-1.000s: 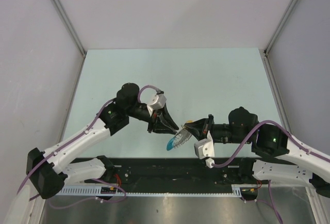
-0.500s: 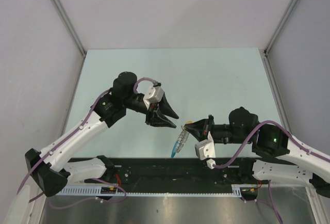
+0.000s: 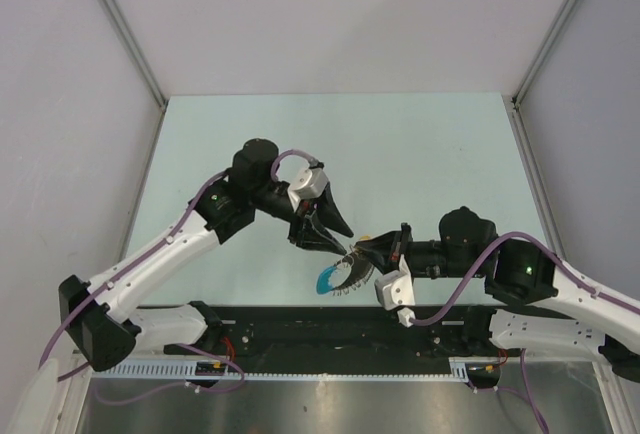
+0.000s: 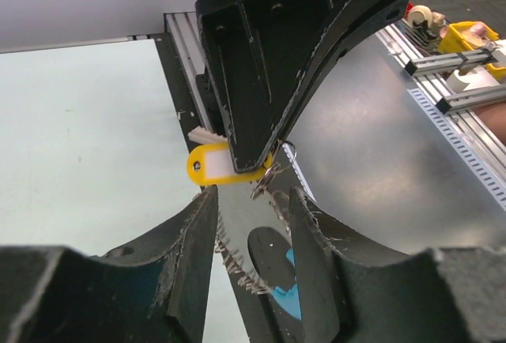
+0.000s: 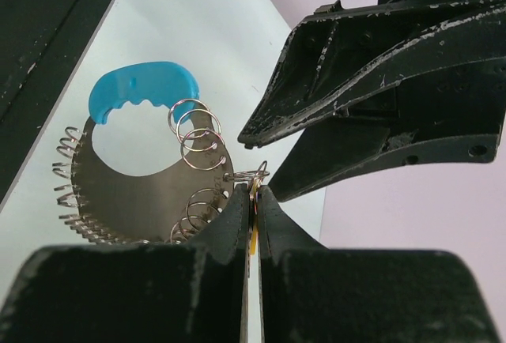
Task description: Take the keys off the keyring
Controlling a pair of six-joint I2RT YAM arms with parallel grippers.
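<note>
Over the worktop (image 3: 400, 144), my right claw (image 5: 253, 193) pinches the keyring (image 5: 254, 175); the keys (image 5: 150, 193) hang below it, straddled by the partly open left claw (image 4: 249, 216).

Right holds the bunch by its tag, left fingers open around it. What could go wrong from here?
1. The right gripper pinches only the yellow tag at its fingertips; a tug could slip it free and drop the keys.
2. The left gripper, fingers open, sits close to the right fingertips; shutting may clash them.
</note>
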